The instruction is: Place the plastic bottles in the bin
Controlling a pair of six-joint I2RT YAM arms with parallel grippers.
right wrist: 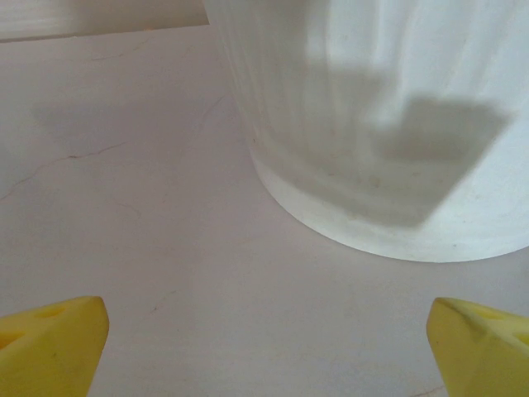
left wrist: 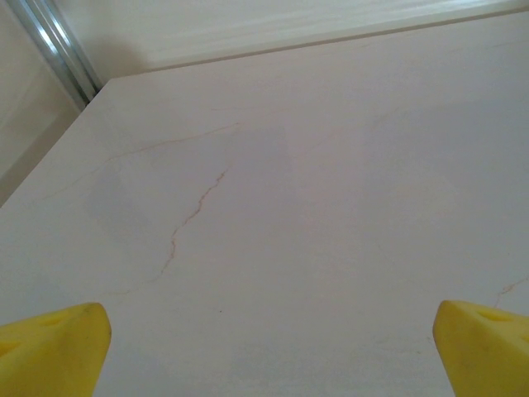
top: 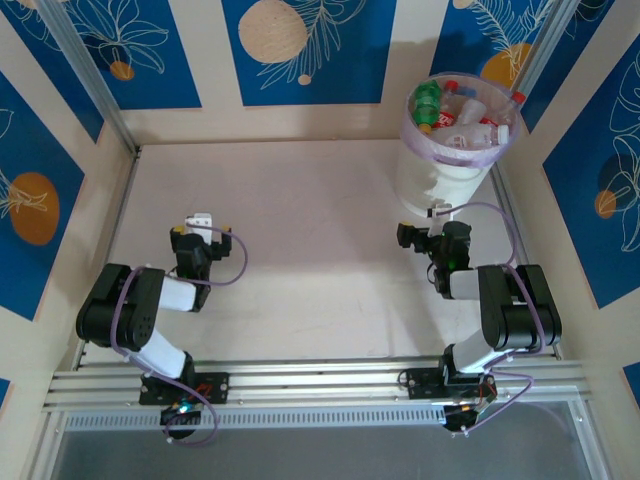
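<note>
jaws stand wide apart, holding nothing, on left gripper and right gripper; plastic bottles lie inside the bin.

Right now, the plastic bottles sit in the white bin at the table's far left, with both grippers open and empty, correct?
No: the top external view shows the white bin at the table's far right, not left. The rest holds.

The pale off-white tabletop carried a thin reddish hairline crack. Cream walls bore blue panels printed with white leaves and orange discs. Ribbed aluminium rails ran along the near edge.
</note>
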